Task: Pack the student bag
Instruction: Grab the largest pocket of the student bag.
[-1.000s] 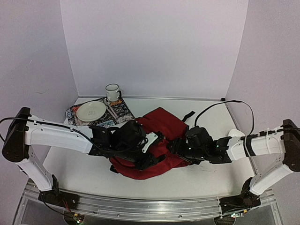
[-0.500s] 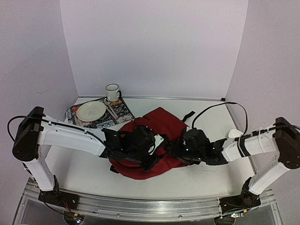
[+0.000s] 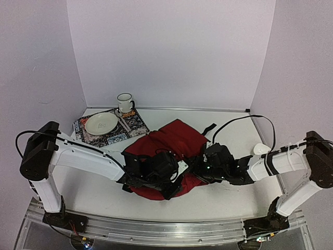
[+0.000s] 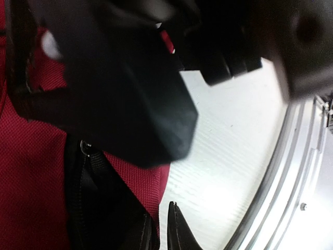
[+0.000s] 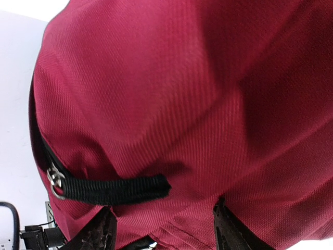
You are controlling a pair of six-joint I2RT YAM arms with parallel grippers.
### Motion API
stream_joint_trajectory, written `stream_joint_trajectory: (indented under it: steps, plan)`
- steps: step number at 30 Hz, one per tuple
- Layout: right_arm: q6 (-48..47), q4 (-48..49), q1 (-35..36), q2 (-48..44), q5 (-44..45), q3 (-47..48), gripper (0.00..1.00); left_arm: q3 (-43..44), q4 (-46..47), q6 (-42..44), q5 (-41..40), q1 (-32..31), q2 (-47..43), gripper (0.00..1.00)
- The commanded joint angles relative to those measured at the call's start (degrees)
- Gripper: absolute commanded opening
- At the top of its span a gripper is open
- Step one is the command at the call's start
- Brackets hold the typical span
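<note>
White worktop (image 3: 229, 195) enclosed by pale lilac walls (image 3: 171, 52) on the left, back and right; a ribbed aluminium rail (image 3: 171, 229) runs along its near edge. Far left corner: a dark patterned cloth placemat (image 3: 136, 122) carrying a round cream plate (image 3: 101, 123), with a white enamel mug with a dark rim (image 3: 124, 102) at its far edge. The near left of the worktop is bare. Centre: the large dark red fabric backpack (image 3: 179, 136) lies slumped flat, a black strap (image 3: 209, 128) trailing from its far right side. The left gripper (image 4: 162, 234) is low at the bag's near edge, above bare worktop and close to the rail; the tips of its jaws sit close together, but whether they clamp fabric cannot be told. The right gripper (image 5: 164, 232) presses on the bag's right side, jaws wide apart with red fabric bulging between them, beside a metal zipper ring (image 5: 55, 179) and black webbing pull (image 5: 125, 188). Far right: a small white object (image 3: 258, 149), partly hidden by the right arm.
</note>
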Motion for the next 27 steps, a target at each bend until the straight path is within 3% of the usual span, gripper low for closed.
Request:
stream_joint_trajectory:
  steps: [1,4,15,20,27]
  plan:
    - [-1.1,-1.8,-0.06,-3.81,0.24,-1.16,0.64,1.33,6.68,-1.38,5.13,-0.27,0.09,0.12]
    - [-1.19,-3.14,-0.03,-5.36,0.44,-1.9,0.64,0.52,8.5,-1.87,5.79,-0.82,-0.62,0.13]
    - [-4.1,-10.39,-0.04,-9.94,-0.08,-0.99,0.68,-3.79,7.94,-9.23,-6.92,-0.73,-6.82,0.21]
    - [-4.92,-11.13,-0.02,-10.07,-0.17,-0.88,0.69,-4.94,7.87,-11.33,-7.27,0.09,-8.21,0.26]
    - [-5.38,-11.23,-0.07,-9.9,-0.33,-0.23,0.69,-3.62,7.19,-12.06,-3.5,2.16,-5.2,0.21]
